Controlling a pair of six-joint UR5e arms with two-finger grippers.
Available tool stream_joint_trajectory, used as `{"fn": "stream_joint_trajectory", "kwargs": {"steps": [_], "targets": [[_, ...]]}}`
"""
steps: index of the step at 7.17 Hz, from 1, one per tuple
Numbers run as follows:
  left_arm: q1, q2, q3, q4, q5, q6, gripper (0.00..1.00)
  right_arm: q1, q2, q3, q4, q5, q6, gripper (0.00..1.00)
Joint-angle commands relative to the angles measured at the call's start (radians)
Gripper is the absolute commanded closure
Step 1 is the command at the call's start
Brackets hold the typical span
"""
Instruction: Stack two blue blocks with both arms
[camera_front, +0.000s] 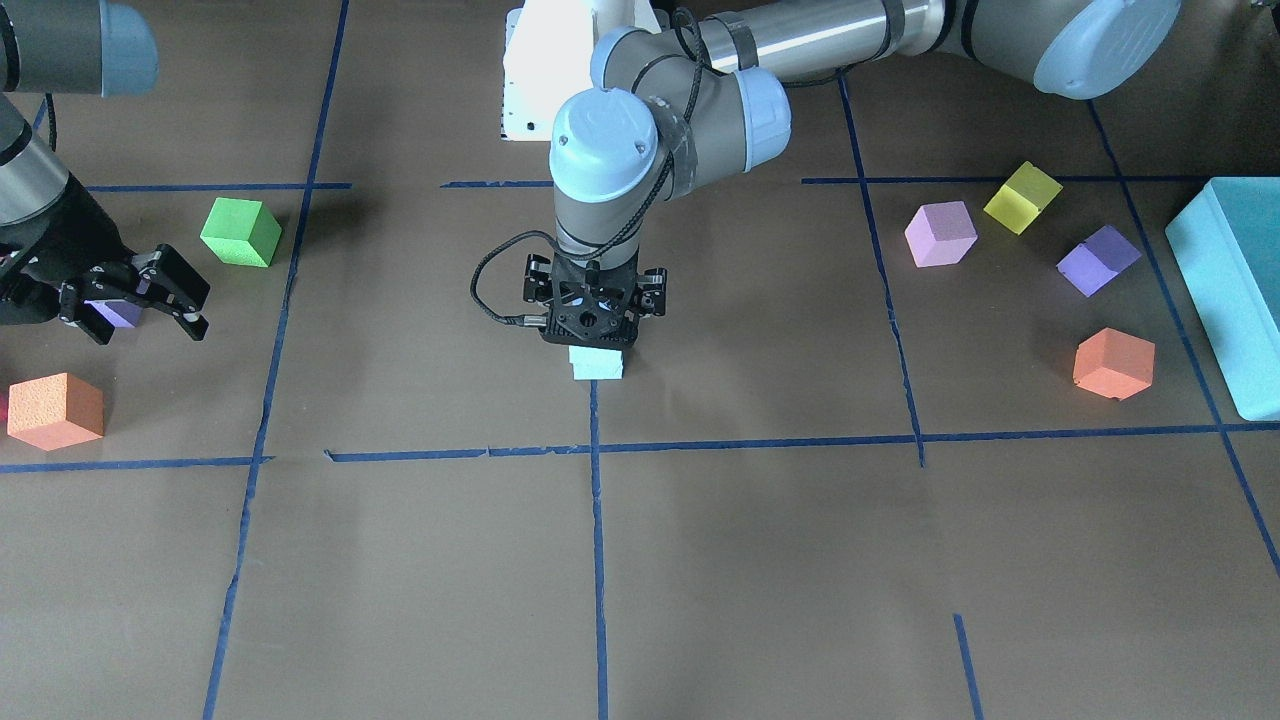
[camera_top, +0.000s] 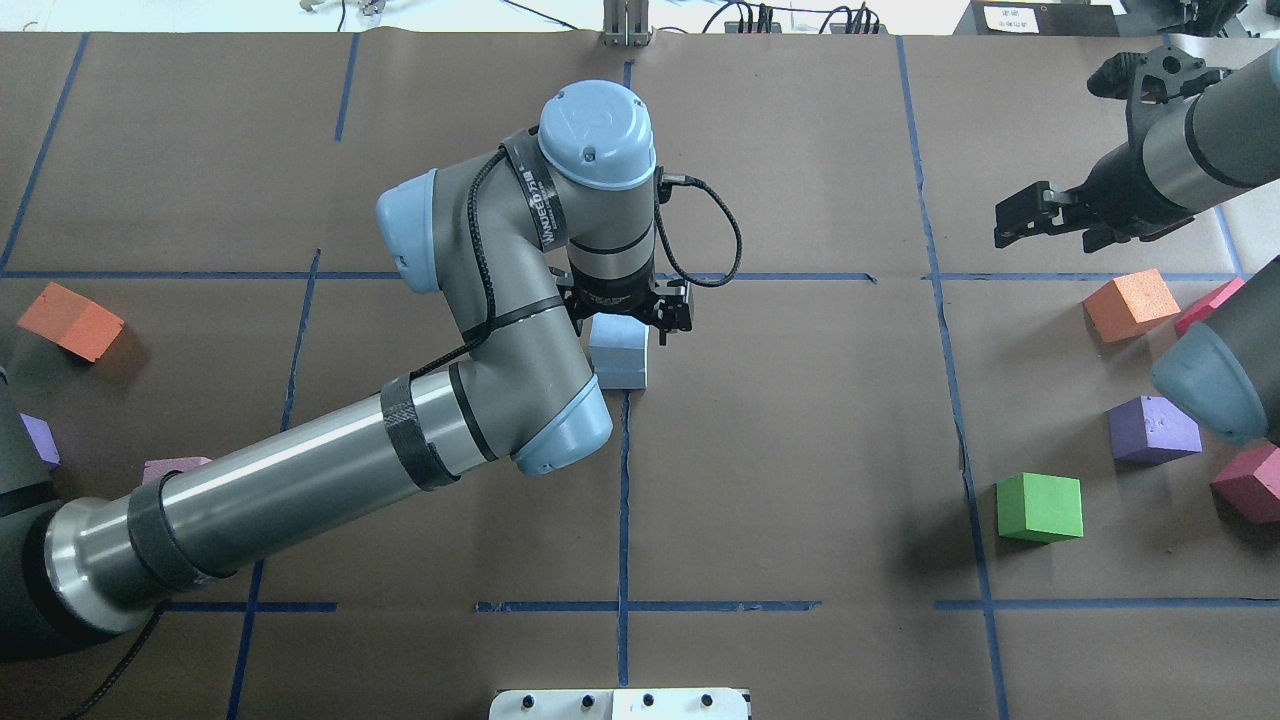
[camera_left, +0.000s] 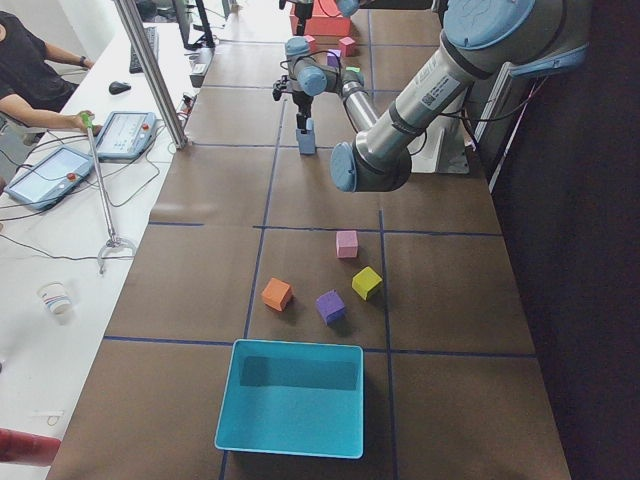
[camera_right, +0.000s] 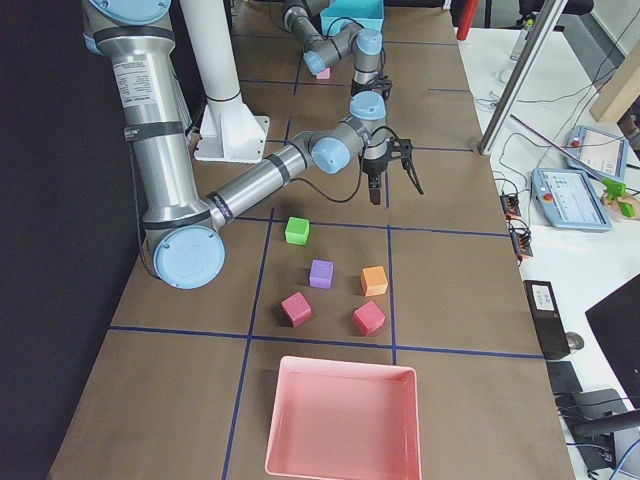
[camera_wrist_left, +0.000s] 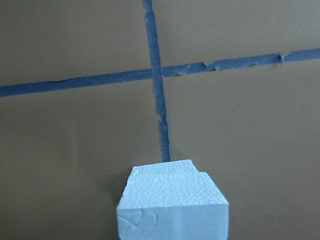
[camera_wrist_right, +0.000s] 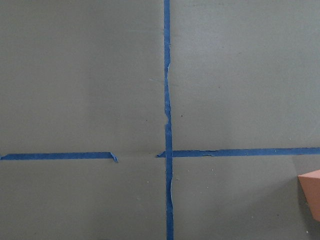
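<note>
Two pale blue blocks stand stacked at the table's middle, the upper block (camera_top: 617, 335) slightly offset on the lower block (camera_top: 622, 374). In the left wrist view the upper block (camera_wrist_left: 172, 210) fills the bottom centre and a strip of the lower block (camera_wrist_left: 160, 170) shows behind it. My left gripper (camera_front: 592, 335) points straight down right over the stack (camera_front: 597, 364); its fingers look spread beside the upper block, and no fingers show in its wrist view. My right gripper (camera_front: 145, 325) is open and empty, hovering off to the side, far from the stack (camera_top: 1045, 235).
On the right arm's side lie a green cube (camera_top: 1040, 507), a purple cube (camera_top: 1153, 428), an orange cube (camera_top: 1130, 303) and magenta cubes (camera_top: 1250, 483). On the left arm's side are pink (camera_front: 940, 233), yellow (camera_front: 1022, 197), purple (camera_front: 1098, 260) and orange (camera_front: 1113, 362) cubes and a teal box (camera_front: 1230, 290).
</note>
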Motion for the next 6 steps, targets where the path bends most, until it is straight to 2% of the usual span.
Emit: {"fn": "stream_joint_trajectory", "kwargs": {"steps": [1, 2, 3, 4, 5, 6], "targets": [[-0.081, 0.044, -0.237, 0.129, -0.003, 0.006, 0.01, 0.008, -0.012, -0.024, 0.076, 0.01, -0.003, 0.0], [-0.173, 0.216, -0.468, 0.124, -0.022, 0.016, 0.01, 0.071, -0.007, -0.051, 0.073, 0.081, -0.012, 0.0], [-0.286, 0.366, -0.597, 0.124, -0.08, 0.143, 0.01, 0.177, 0.001, -0.101, 0.071, 0.176, -0.09, 0.0], [-0.391, 0.462, -0.611, 0.125, -0.14, 0.316, 0.01, 0.242, -0.002, -0.173, 0.07, 0.23, -0.207, 0.0], [-0.46, 0.562, -0.603, 0.128, -0.142, 0.461, 0.01, 0.33, -0.01, -0.241, 0.065, 0.291, -0.325, 0.0], [-0.531, 0.684, -0.6, 0.121, -0.156, 0.638, 0.01, 0.432, -0.012, -0.333, 0.063, 0.389, -0.466, 0.0]]}}
